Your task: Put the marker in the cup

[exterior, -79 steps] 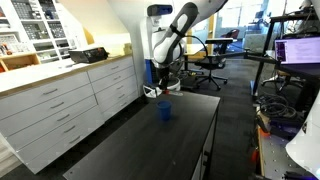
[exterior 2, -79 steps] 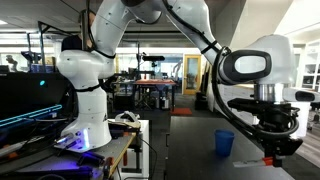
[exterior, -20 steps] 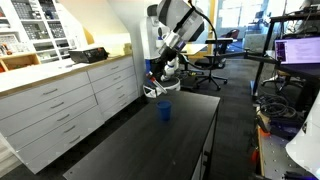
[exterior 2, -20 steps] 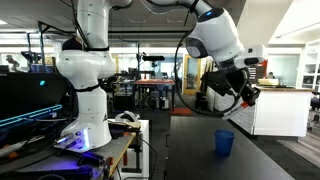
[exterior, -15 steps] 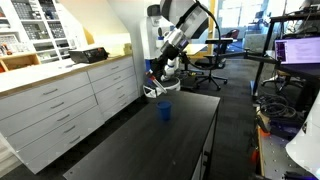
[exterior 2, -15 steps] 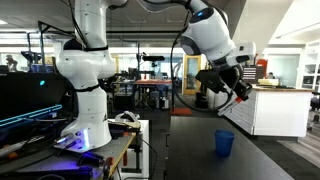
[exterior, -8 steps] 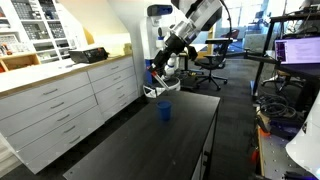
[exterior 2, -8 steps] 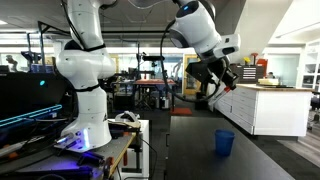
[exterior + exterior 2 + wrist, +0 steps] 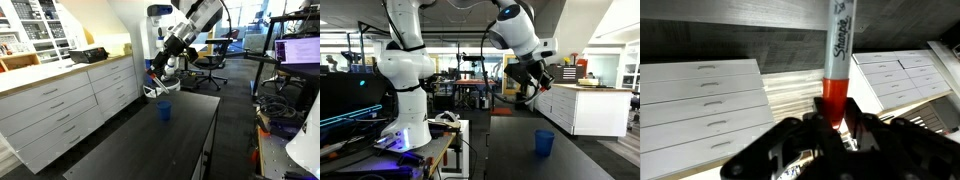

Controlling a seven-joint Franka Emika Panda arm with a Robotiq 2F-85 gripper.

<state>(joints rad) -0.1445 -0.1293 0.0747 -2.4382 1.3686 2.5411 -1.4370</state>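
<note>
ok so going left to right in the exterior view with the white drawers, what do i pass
white drawers → blue cup → office chair → purple monitor

Barrel of slim grey-and-red marker [image 9: 839,50]: smooth plastic, printed lettering above the fingers [image 9: 792,138], glossy red between them. Black gripper [image 9: 830,122]: matt, hard-looking. White drawer fronts [image 9: 700,95] beyond the fingers: smooth satin, slim metallic handles. Small blue cup [image 9: 165,112]: plain, smooth. Black table [image 9: 140,150]: matt. White robot arm [image 9: 518,28]: glossy shell.
</note>
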